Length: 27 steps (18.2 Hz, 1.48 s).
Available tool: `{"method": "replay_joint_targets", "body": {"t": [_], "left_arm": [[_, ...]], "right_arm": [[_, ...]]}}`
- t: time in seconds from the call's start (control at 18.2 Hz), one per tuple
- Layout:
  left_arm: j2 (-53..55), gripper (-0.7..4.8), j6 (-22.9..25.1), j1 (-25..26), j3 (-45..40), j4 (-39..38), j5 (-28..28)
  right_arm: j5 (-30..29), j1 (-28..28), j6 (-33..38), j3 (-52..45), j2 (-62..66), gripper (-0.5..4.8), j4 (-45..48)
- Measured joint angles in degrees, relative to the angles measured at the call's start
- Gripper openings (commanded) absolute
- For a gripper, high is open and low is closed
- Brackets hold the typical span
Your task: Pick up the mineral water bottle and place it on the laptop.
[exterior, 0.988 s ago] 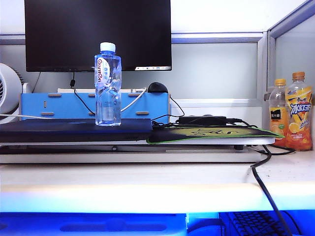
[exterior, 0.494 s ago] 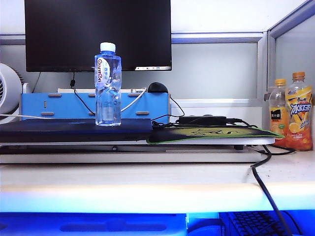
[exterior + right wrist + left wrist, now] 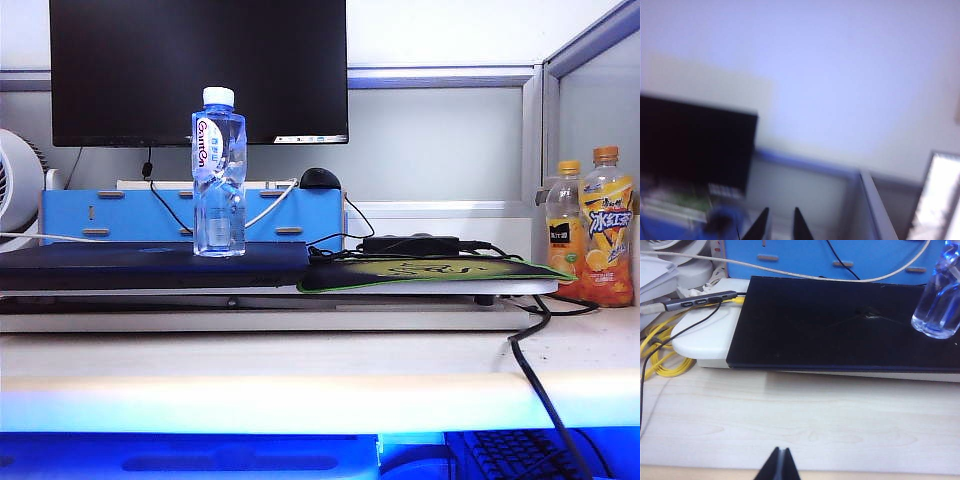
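Observation:
The mineral water bottle [image 3: 219, 180] stands upright on the laptop [image 3: 150, 265], a flat dark slab at the left of the desk. The left wrist view shows the bottle's clear base [image 3: 939, 305] on the laptop's right part [image 3: 830, 325]. My left gripper [image 3: 781, 460] is shut and empty, low over the pale desk, a good way in front of the laptop. My right gripper [image 3: 780, 220] is raised and pointed at the wall and monitor. Its dark fingers are drawn close with only a narrow slit and nothing between them. Neither gripper shows in the exterior view.
A black monitor [image 3: 200, 70] and a blue organiser [image 3: 120, 215] stand behind the laptop. A green-edged mouse pad [image 3: 430, 272] lies to its right, with two orange-capped drink bottles [image 3: 607, 230] beyond. A black cable [image 3: 530, 370] hangs over the desk front. Yellow cable [image 3: 660, 350] coils beside the laptop.
Nothing has moved in the exterior view; the bottle stays upright on the laptop.

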Motion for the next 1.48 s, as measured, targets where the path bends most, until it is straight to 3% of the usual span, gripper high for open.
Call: {"method": "replay_joint_targets", "body": {"t": [0.16, 0.44, 0.6, 0.93, 1.1, 1.26, 1.48], "left_arm": [[0.00, -0.02, 0.00, 0.00, 0.00, 0.00, -0.02], [0.00, -0.02, 0.00, 0.00, 0.00, 0.00, 0.00], [0.00, -0.02, 0.00, 0.00, 0.00, 0.00, 0.00], [0.00, -0.02, 0.00, 0.00, 0.00, 0.00, 0.00], [0.00, -0.02, 0.00, 0.00, 0.00, 0.00, -0.02], [0.00, -0.02, 0.00, 0.00, 0.00, 0.00, -0.02], [0.00, -0.02, 0.00, 0.00, 0.00, 0.00, -0.02]], "right_arm": [[0.72, 0.00, -0.02, -6.32, -2.49, 0.71, -1.09], [-0.35, -2.84, -0.07, -29.57, -9.22, 0.72, 17.84], [-3.63, -7.74, -0.07, -45.00, -11.72, 0.72, 26.27], [-15.12, -15.41, 0.92, -68.54, -18.53, 0.72, 27.19], [-19.28, -20.59, 10.10, -79.38, -26.93, 0.72, 30.80], [-22.49, -26.01, 15.19, -84.70, -34.23, 0.72, 33.22], [-25.46, -30.01, 18.14, -87.08, -34.21, 0.72, 33.05]]}}
